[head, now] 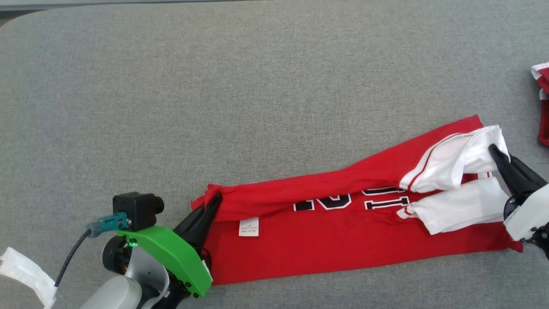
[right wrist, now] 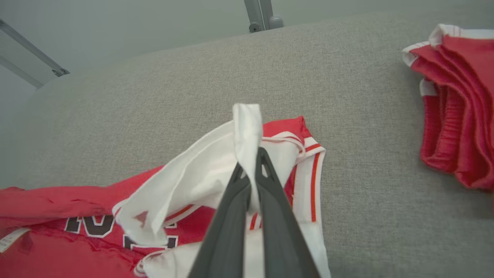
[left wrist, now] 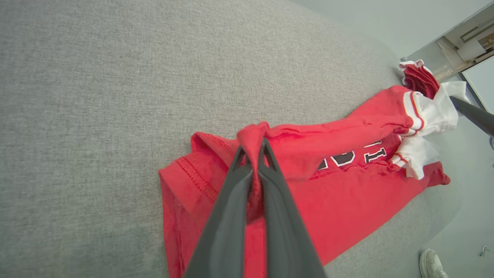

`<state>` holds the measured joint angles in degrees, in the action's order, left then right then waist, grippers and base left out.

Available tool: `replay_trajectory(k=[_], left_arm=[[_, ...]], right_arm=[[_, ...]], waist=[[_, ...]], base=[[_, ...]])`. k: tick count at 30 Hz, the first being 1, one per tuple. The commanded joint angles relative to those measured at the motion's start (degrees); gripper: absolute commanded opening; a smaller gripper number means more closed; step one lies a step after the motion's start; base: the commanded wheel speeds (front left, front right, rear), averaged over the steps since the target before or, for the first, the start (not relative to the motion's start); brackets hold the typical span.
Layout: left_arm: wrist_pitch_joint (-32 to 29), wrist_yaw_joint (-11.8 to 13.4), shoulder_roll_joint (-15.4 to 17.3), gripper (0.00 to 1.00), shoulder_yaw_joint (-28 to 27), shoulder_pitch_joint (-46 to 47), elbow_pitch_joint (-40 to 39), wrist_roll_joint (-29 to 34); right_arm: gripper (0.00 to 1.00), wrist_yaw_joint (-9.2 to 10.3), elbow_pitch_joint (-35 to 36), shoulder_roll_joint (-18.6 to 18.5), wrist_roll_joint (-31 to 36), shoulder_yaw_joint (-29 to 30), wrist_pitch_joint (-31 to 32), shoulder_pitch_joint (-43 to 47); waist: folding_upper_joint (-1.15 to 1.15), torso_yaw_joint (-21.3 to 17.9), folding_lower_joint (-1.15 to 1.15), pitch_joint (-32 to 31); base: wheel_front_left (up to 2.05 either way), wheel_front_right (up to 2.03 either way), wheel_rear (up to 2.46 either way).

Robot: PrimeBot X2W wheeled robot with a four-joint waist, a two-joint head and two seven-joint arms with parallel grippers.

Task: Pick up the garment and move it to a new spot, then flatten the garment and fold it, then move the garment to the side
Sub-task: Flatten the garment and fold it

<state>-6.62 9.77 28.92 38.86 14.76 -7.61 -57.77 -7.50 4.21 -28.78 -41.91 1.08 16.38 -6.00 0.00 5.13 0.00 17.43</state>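
Note:
The garment (head: 326,240) is a red jersey with white sleeves and black-and-white lettering, lying lengthwise along the near part of the grey table (head: 257,94). Its far long edge is folded over toward the middle. My left gripper (head: 216,198) is shut on the red hem corner at the garment's left end; the left wrist view shows red cloth (left wrist: 252,143) pinched between the fingers. My right gripper (head: 493,149) is shut on a white sleeve (head: 454,161) at the right end, with white fabric (right wrist: 247,131) sticking up past the fingertips in the right wrist view.
A second red-and-white cloth bundle (head: 542,105) lies at the table's right edge, also seen as folded red cloth (right wrist: 455,108) in the right wrist view. A white care label (head: 249,226) lies on the garment. A shoe (left wrist: 432,262) stands on the floor beyond the table.

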Motion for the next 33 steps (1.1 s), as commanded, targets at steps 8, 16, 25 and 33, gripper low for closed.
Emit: replay_trajectory(k=[8,16,25,33], left_arm=[[1.2,0.7,-0.8,0.00,1.0,-2.3,1.2,0.4],[2.7,1.0,-0.6,0.00,0.3,-3.4,2.4,0.0],[3.6,1.4,-0.8,0.40,0.8,-4.7,4.5,0.5],[7.3,3.4,-0.8,1.00,1.2,-8.1,8.7,3.1]], right_arm=[[0.00,0.03,-1.8,3.5,2.0,-0.5,-2.1,2.2],[0.00,0.03,-0.9,4.3,1.3,0.2,-2.9,4.0],[0.07,0.03,-1.4,5.4,1.9,0.0,-1.2,6.3],[1.00,0.03,-3.0,4.2,5.1,-0.4,0.4,7.9]], waist=[[0.00,-1.0,0.00,-1.2],[0.00,-1.1,0.00,-2.2],[0.00,-1.9,0.00,-3.0],[0.00,-2.3,0.00,-4.1]], base=[[0.00,0.00,0.00],[0.00,0.00,0.00],[0.00,0.00,0.00],[0.00,0.00,0.00]])
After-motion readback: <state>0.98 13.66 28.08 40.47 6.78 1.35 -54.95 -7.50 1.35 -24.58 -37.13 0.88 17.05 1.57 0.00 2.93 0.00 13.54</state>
